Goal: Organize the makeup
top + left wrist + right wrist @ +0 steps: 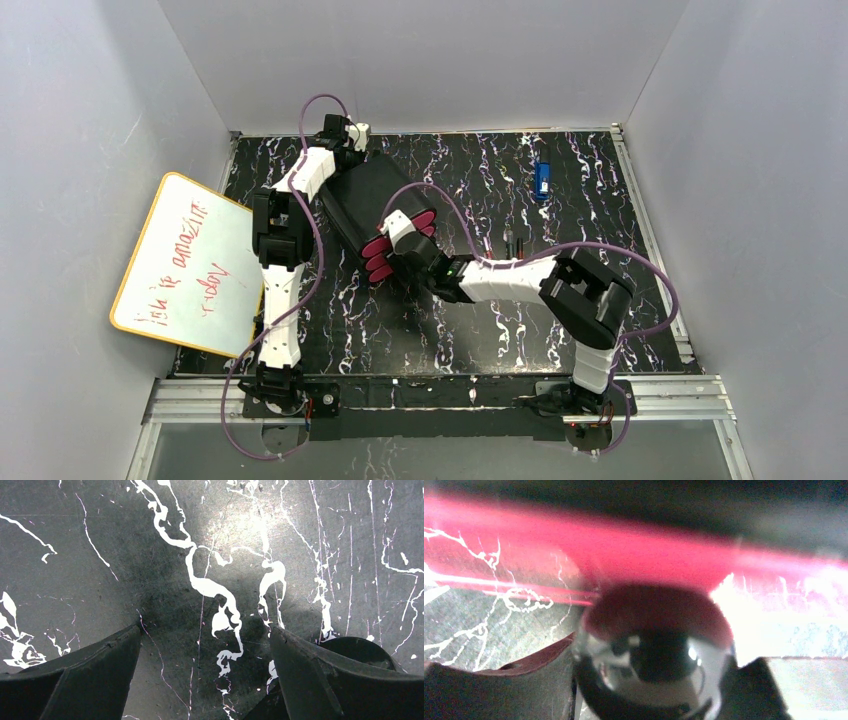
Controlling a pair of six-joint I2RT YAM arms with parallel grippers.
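Observation:
My right gripper [396,222] is at the pink drawer fronts [385,255] of the black box [362,195]. In the right wrist view it [664,652] is shut on a round, shiny drawer knob [659,665], which fills the gap between both fingers, with a pink drawer front [634,555] blurred just ahead. Three thin sticks [517,241] of the makeup lie on the table to the right of the box. My left gripper [350,130] is at the box's far end; in the left wrist view it [205,630] stands open over bare marbled tabletop with nothing between its fingers.
A small blue rectangular object [542,178] lies at the back right of the black marbled table [480,340]. A yellow-framed whiteboard [185,265] leans off the table's left edge. Grey walls close in on three sides.

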